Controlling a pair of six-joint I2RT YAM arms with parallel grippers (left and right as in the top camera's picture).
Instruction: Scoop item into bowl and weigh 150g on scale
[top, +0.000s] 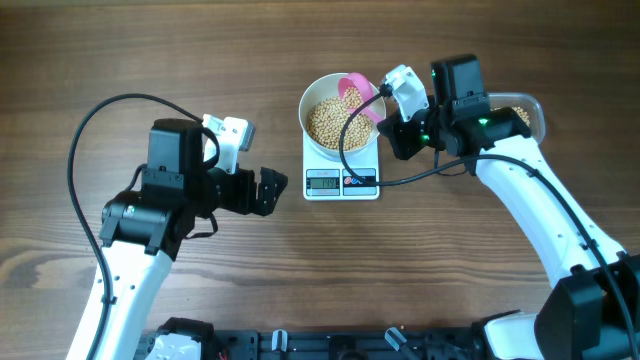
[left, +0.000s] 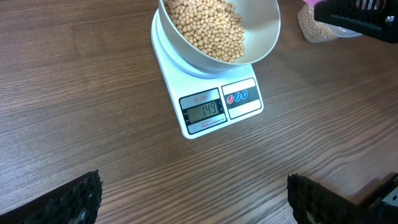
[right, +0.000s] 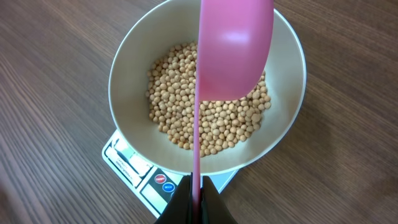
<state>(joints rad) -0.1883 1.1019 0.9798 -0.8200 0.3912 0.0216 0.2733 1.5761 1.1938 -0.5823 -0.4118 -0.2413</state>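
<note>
- Dark wood worktop (top: 300, 280), with the task's things grouped at its far side, right of centre.
- The right hand (right: 196, 196) is clamped shut on the thin handle of the pink scoop (right: 233, 50). The scoop's cup hangs over the bowl (right: 127, 81) (I cannot tell whether it carries any beans).
- The bowl sits on the scale (left: 211, 90), with beans (right: 174, 106) heaped in its bottom. More beans lie in the clear tub (top: 525, 115) behind the right arm.
- The display (left: 203, 110) appears to read 149, so this looks like the last topping-up, a hair short of target.
- The left hand (top: 272, 190) is spread wide and holds nothing, over bare worktop near the scale and clear of it.
- The next move calls for only a few beans: a slight tilt or tap while watching the display, since a full tip would likely overshoot.
</note>
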